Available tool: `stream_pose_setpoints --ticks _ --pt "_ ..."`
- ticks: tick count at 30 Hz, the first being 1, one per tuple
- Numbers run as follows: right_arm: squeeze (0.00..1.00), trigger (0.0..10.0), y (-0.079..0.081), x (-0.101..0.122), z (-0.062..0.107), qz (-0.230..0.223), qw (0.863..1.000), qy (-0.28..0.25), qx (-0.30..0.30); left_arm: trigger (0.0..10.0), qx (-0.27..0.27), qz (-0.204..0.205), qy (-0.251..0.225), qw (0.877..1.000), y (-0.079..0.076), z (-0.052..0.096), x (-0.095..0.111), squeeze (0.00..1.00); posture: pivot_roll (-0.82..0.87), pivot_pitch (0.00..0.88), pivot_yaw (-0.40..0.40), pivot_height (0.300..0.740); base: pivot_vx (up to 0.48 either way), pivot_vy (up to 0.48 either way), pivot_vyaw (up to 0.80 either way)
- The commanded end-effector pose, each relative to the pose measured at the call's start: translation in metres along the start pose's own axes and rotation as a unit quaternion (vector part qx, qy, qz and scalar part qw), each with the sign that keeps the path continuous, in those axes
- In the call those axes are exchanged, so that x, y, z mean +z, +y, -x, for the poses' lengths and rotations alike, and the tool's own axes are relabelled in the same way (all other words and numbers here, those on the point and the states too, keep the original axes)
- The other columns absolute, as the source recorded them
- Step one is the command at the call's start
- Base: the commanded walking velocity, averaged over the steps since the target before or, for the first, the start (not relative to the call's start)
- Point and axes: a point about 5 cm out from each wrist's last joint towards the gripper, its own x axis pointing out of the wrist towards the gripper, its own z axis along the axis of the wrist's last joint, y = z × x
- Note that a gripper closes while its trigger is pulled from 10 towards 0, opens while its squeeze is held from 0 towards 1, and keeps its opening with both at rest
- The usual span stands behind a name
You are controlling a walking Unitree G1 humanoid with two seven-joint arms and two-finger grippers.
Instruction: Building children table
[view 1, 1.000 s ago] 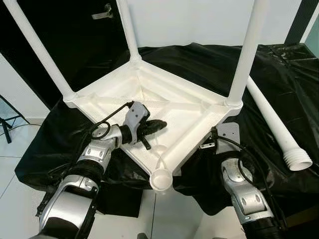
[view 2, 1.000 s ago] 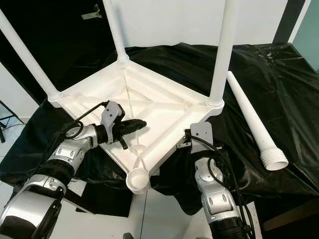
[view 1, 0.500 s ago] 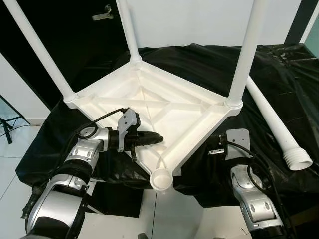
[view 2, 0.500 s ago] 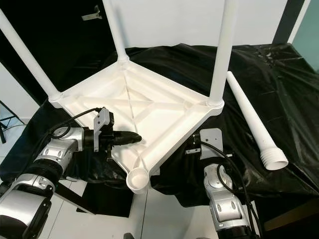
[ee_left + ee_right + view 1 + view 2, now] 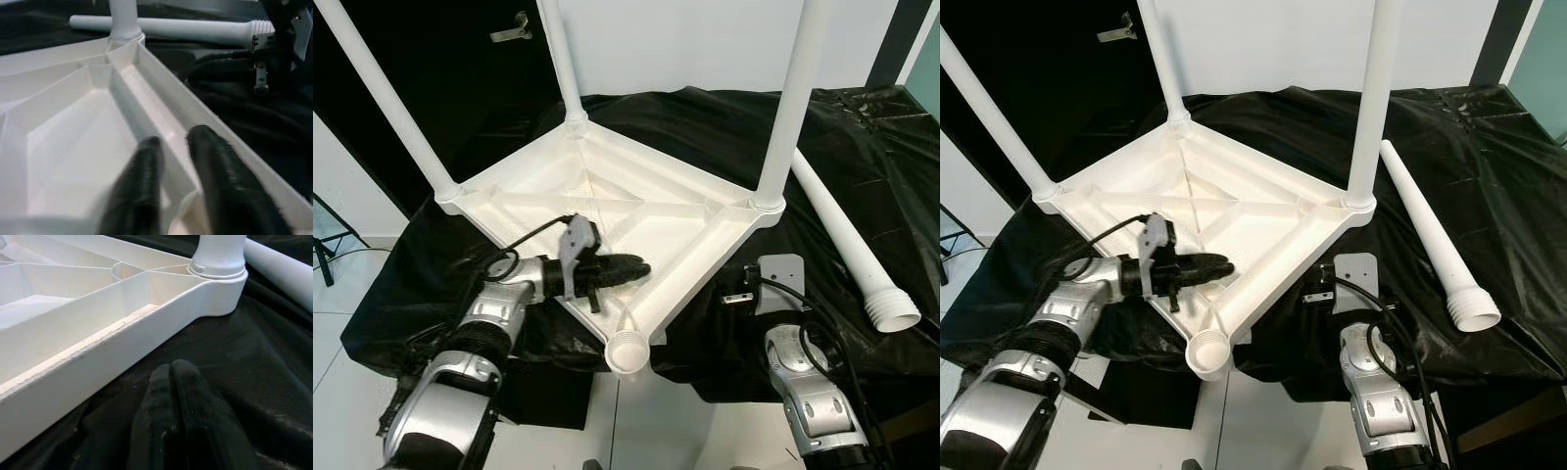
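Note:
The white children's table (image 5: 607, 186) lies upside down on a black cloth. Three white legs stand up from its corners at the left (image 5: 391, 108), the back (image 5: 560, 59) and the right (image 5: 788, 108). Its near corner has an empty round socket (image 5: 628, 352). A fourth, loose leg (image 5: 847, 240) lies on the cloth to the right. My left gripper (image 5: 644, 266) reaches over the near left rim; its fingers (image 5: 142, 186) stand slightly apart over an inner rib, so it is open. My right gripper (image 5: 171, 372) is shut and empty, low over the cloth beside the near right rim.
The black cloth (image 5: 705, 117) drapes a low platform with its edges close in front of me. White floor (image 5: 342, 323) lies at the near left. A black door with a metal handle (image 5: 514, 24) stands behind, and a thin black stand (image 5: 328, 245) is at the far left.
My left gripper drew back to the near left rim, then moved right, further in over the table. My right gripper pulled back from the table's right rim and now holds still.

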Motion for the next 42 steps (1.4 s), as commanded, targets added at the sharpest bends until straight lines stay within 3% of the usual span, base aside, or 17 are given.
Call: stream_pose_setpoints --ticks 1,9,10,12,13,19,27,36,40,42 --pt "0.0 10.0 0.001 -0.002 0.001 -0.003 1.0 0.005 0.004 10.0 -0.076 -0.012 0.018 0.997 -0.003 0.009 0.002 1.0 -0.16 0.0 0.095 0.74 0.0 0.0 0.0" --pt "0.0 10.0 0.001 -0.003 0.001 -0.004 1.0 0.007 0.002 10.0 -0.066 -0.053 0.085 0.993 0.003 0.019 -0.002 1.0 -0.16 0.0 0.097 0.74 0.0 0.0 0.0" --pt "0.0 10.0 0.001 -0.003 0.001 -0.005 1.0 0.007 0.002 10.0 -0.068 -0.057 0.103 0.991 0.004 0.022 -0.003 0.42 -0.16 0.0 0.097 0.74 0.0 0.0 0.0" --pt "0.0 10.0 0.001 -0.003 0.001 -0.005 1.0 0.007 0.002 10.0 -0.07 -0.058 0.114 0.989 0.004 0.024 -0.004 0.42 -0.16 0.0 0.097 0.74 0.0 0.0 0.0" --pt "0.0 10.0 0.001 -0.003 0.001 -0.006 1.0 0.008 0.002 10.0 -0.077 -0.054 0.126 0.988 0.004 0.028 -0.005 0.0 -0.16 0.0 0.1 0.74 0.0 0.0 0.0" --pt "0.0 10.0 0.003 -0.004 0.001 -0.012 1.0 0.011 0.001 10.0 -0.102 -0.041 0.165 0.98 0.006 0.04 -0.006 0.0 -0.16 0.0 0.105 0.74 0.0 0.0 0.0" --pt "0.0 10.0 0.004 -0.004 0.001 -0.018 1.0 0.013 0.003 10.0 -0.115 -0.05 0.203 0.971 0.006 0.044 -0.01 0.0 -0.15 0.0 0.104 0.74 0.0 0.0 0.0" --pt "0.0 10.0 0.004 -0.003 -0.003 -0.021 1.0 0.012 0.002 10.0 -0.123 -0.089 0.213 0.965 0.002 0.029 -0.015 0.0 -0.15 0.0 0.1 0.74 0.0 0.0 0.0" --pt "0.0 10.0 0.003 -0.004 -0.003 -0.021 1.0 0.012 0.003 10.0 -0.121 -0.115 0.274 0.947 0.001 0.028 -0.026 0.0 -0.15 0.0 0.1 0.74 0.0 0.0 0.0" --pt "0.0 10.0 0.003 -0.004 -0.003 -0.021 1.0 0.012 0.003 10.0 -0.121 -0.115 0.274 0.947 0.001 0.028 -0.026 0.0 -0.15 0.0 0.1 0.74 0.0 0.0 0.0"
